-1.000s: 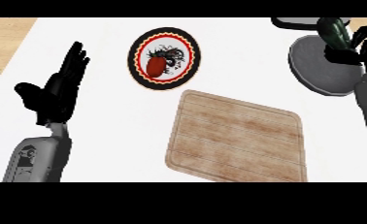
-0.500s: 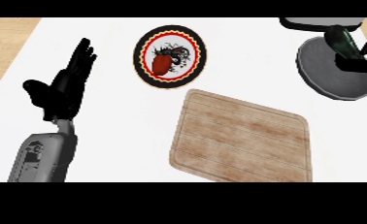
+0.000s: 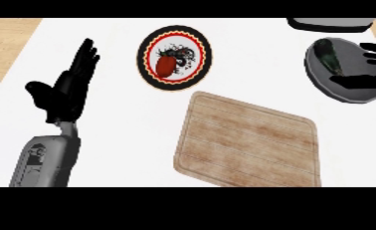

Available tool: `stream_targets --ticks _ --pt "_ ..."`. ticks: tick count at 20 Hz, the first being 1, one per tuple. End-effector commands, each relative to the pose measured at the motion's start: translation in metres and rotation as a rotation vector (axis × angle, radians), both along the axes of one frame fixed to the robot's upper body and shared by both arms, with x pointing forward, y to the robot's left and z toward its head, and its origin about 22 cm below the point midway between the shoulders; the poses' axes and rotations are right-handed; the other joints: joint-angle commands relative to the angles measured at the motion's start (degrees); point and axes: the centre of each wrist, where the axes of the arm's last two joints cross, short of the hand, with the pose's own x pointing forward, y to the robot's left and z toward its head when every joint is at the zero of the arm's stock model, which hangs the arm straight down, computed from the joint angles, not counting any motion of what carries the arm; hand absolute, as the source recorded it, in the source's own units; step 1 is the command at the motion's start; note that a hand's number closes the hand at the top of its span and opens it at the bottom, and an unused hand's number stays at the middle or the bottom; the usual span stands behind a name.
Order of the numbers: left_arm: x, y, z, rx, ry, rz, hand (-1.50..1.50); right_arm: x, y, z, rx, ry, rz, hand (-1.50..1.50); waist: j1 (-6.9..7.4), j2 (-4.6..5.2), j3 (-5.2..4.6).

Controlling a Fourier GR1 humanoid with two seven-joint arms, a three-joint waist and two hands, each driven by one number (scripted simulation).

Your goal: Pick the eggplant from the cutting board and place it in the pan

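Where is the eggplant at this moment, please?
In the head view the eggplant lies inside the pan at the right edge, beside the right robot hand. The cutting board below-left is bare.

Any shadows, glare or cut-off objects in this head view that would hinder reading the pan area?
Head view: lighting is flat, with no glare on the counter. The pan is cropped by the right edge; a dark eggplant lies in it. The right hand shows only partly over the pan. The cutting board is bare and evenly lit. The left hand rests at left.
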Motion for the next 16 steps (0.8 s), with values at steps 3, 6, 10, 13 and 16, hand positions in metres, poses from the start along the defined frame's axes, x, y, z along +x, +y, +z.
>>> stream_targets --ticks 3,6,10,13,16 --pt "-0.004 0.010 -0.008 -0.002 0.016 0.005 0.00 0.000 -0.001 0.000 0.047 -0.206 -0.010 -1.50 -0.31 -0.35 -0.05" --pt "-0.009 -0.002 -0.008 -0.011 0.011 0.018 0.00 -0.014 -0.010 -0.012 0.113 -0.332 -0.068 -1.50 -1.54 -0.90 -0.09" --pt "-0.015 0.020 -0.005 -0.001 0.028 0.045 0.00 -0.033 -0.037 -0.010 0.241 -0.390 -0.006 -1.50 -2.75 -1.49 -0.29" --pt "-0.007 0.021 -0.001 -0.010 0.051 0.082 0.00 -0.046 -0.036 -0.030 0.363 -0.418 0.084 -1.50 -3.92 -1.85 -0.36" --pt "-0.029 0.029 -0.002 0.000 0.049 0.081 0.00 -0.067 -0.065 -0.015 0.371 -0.432 0.144 -1.50 -4.43 -2.43 -0.48"
